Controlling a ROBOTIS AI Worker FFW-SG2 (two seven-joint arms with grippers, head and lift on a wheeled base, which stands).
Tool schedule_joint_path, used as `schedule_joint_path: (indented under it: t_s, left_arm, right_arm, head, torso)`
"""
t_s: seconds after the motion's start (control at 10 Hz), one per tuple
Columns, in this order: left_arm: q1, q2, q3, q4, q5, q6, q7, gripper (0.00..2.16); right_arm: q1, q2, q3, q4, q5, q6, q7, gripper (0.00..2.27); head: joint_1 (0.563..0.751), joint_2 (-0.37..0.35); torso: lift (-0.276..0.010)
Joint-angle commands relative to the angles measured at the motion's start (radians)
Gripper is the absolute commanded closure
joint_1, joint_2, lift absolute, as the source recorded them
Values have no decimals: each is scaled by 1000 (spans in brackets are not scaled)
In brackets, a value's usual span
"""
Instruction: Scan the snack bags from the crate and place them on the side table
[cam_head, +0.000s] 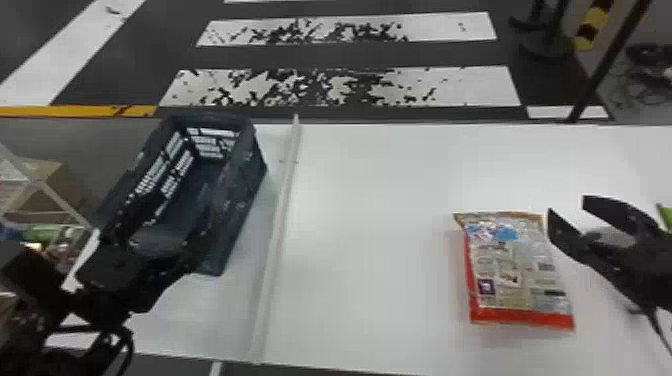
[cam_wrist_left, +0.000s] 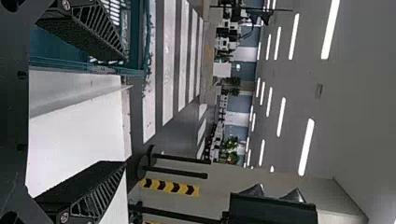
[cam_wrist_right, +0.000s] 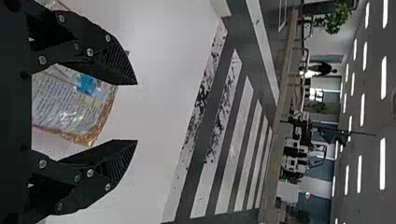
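In the head view, a dark crate (cam_head: 242, 205) is found beneath and around the left gripper (cam_head: 175, 220), and between that gripper and the snack bag (cam_head: 515, 272) a raised strip (cam_head: 282, 210) is run across the white table (cam_head: 370, 240). Farther out beyond the grippers, white stripes (cam_head: 345, 87) are laid on a dark floor, their paint badly flaked. At the far side of the right gripper (cam_head: 566, 206) from the bag, a green scrap of something (cam_head: 665, 215) is cut off by the edge. The crate is made with slotted walls; the table is smooth. The bag is laid flat on the table, just beside the right gripper on its left; its crinkled, glossy back is covered with small panels and a blue patch, and bordered in red. In the left wrist view, ribbed black fingers are held wide apart with nothing gripped, the teal-looking crate being seen by one of them. In the right wrist view, tapered fingers are likewise spread and empty, and the bag's creased, orange-edged end is seen through the gap.
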Motion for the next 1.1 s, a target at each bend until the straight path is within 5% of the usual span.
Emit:
schedule_joint_path:
  t_s: [0.0,0.5,1.0]
  left_arm:
    - [0,-3,-42,-18,-9,2,39,83]
    - [8,-3,-165,-26,-78,27,171,80]
    - [5,-3,-217,16,-108,27,188,80]
  right_arm:
    - [1,6,-78,52,-5,-1,0,110]
    - [-13,-10,-155,228,-25,-22,45,110]
    - [-101,-50,-121,388,-8,-7,58,124]
  head:
    - [695,6]
    - [695,-177]
    - [695,-247]
  torso:
    - [-94]
    - [-94]
    - [-94]
